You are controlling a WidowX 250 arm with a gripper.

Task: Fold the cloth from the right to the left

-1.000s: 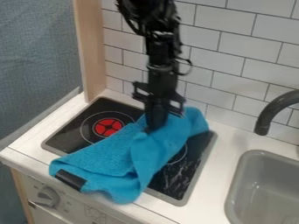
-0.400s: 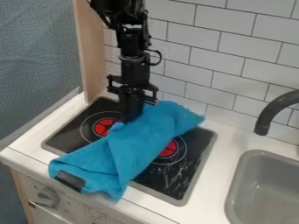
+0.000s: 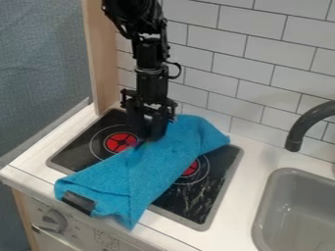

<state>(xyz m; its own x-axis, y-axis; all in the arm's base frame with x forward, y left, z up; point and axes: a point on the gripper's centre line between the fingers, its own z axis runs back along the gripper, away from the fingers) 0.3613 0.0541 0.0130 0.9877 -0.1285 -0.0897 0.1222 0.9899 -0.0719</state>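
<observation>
Where cloth (image 3: 160,164) lies, long axis slanting back-right

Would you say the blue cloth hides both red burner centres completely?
No, one red centre lies beside the cloth and part of the other shows past its edge.

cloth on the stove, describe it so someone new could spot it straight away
In the camera view, find the white counter and, left of the grey sink, the black stove. The cloth lies slantwise across it, reaching the counter's front edge. It is bright, soft blue fabric with a black patch at its near left end, unlike the hard, flat stove beneath.
</observation>
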